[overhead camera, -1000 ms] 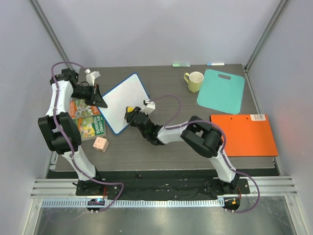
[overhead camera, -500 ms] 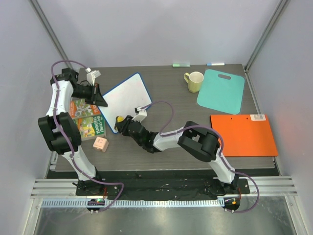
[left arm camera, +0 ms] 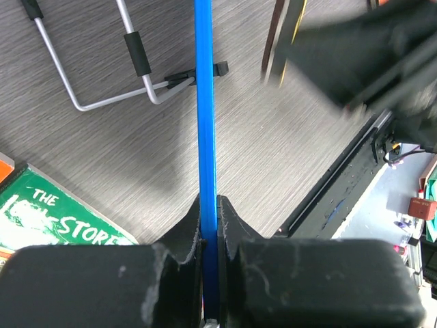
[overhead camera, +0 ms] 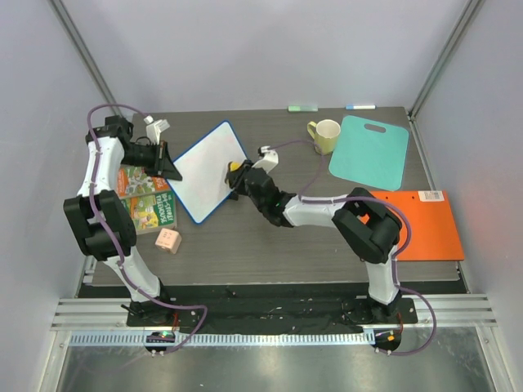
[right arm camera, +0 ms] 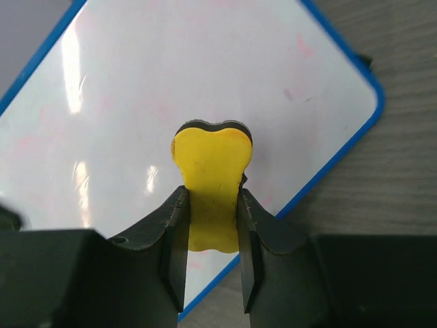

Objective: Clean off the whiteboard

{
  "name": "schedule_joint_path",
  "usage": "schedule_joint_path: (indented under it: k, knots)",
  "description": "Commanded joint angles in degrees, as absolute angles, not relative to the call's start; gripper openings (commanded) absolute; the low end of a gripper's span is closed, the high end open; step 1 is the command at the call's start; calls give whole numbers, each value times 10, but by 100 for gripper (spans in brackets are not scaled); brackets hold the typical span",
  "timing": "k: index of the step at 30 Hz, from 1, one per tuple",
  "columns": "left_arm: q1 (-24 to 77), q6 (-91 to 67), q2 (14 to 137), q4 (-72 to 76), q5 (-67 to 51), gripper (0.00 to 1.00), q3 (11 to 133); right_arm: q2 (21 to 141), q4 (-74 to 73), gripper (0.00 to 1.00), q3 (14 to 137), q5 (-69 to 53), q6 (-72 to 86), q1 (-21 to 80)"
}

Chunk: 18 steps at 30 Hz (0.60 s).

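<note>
The whiteboard [overhead camera: 200, 171], white with a blue rim, stands tilted at the table's left middle. My left gripper [overhead camera: 169, 168] is shut on its left edge; the left wrist view shows the blue rim [left arm camera: 205, 102] pinched between the jaws of that gripper [left arm camera: 210, 219]. My right gripper [overhead camera: 237, 173] is shut on a yellow eraser [overhead camera: 235, 167] at the board's right side. In the right wrist view the eraser [right arm camera: 212, 160] presses on the white surface [right arm camera: 171, 75], held in the gripper [right arm camera: 212, 205]. Faint pink smudges remain on the board.
A yellow-green mug [overhead camera: 325, 135], a teal cutting board [overhead camera: 370, 152] and an orange folder [overhead camera: 407, 224] lie to the right. Books [overhead camera: 143, 200] and a pink cube [overhead camera: 167, 240] lie at the left. The board's wire stand [left arm camera: 102, 82] rests on the table.
My right gripper with the eraser swept down-left to the board's lower corner, then up and right to the board's right side. The left gripper kept hold of the board.
</note>
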<state>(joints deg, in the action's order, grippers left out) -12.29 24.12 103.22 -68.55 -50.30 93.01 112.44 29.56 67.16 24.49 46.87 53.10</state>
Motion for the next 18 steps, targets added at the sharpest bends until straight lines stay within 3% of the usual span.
schedule_joint_path:
  k: [1, 14, 18]
  knots:
    - [-126, 233, 1002, -698, -543, 0, 931, 1106, 275, 1, 716, 258, 419, 498]
    - [-127, 243, 993, -705, -538, 0, 922, 1181, 229, 1, 848, 207, 404, 459]
    - [-127, 243, 996, -707, -540, 0, 925, 1199, 231, 1, 835, 187, 408, 459]
